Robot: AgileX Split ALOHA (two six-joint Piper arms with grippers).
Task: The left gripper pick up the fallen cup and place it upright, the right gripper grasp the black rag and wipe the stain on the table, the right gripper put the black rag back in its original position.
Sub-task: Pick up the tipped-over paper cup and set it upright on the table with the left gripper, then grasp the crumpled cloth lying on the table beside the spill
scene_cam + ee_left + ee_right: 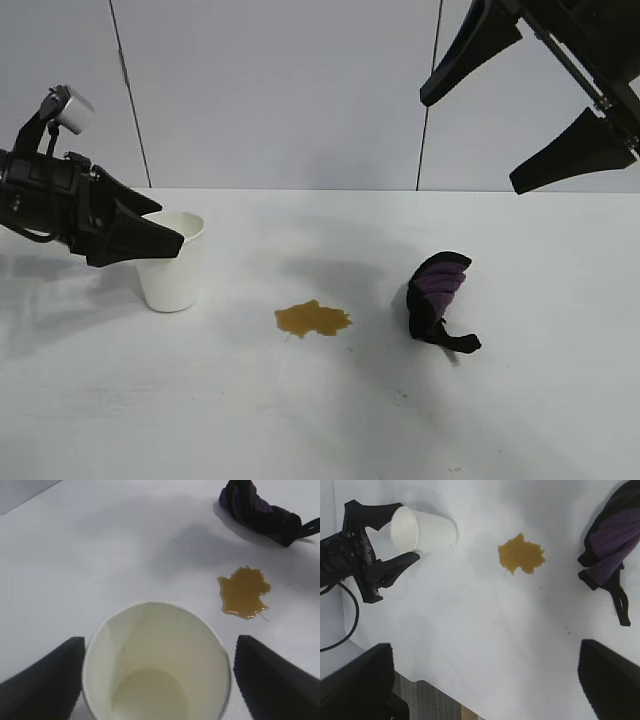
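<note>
The white paper cup (172, 275) stands upright at the table's left, mouth up. My left gripper (175, 235) straddles its rim, fingers open, with a narrow gap showing beside one finger (265, 680) in the left wrist view. The amber stain (313, 319) lies in the middle of the white table (300, 420). Right of the stain sits the bunched black rag (437, 295), its purple folds showing and its thin tail on the table. My right gripper (470, 145) hangs high above the rag, wide open and empty. The right wrist view looks down on cup (427, 530), stain (521, 554) and rag (610, 540).
Grey wall panels (280, 90) stand behind the table's far edge. The right wrist view shows a table edge with dark flooring (435, 700) beyond it. Bare white surface lies between cup, stain and rag, and across the front.
</note>
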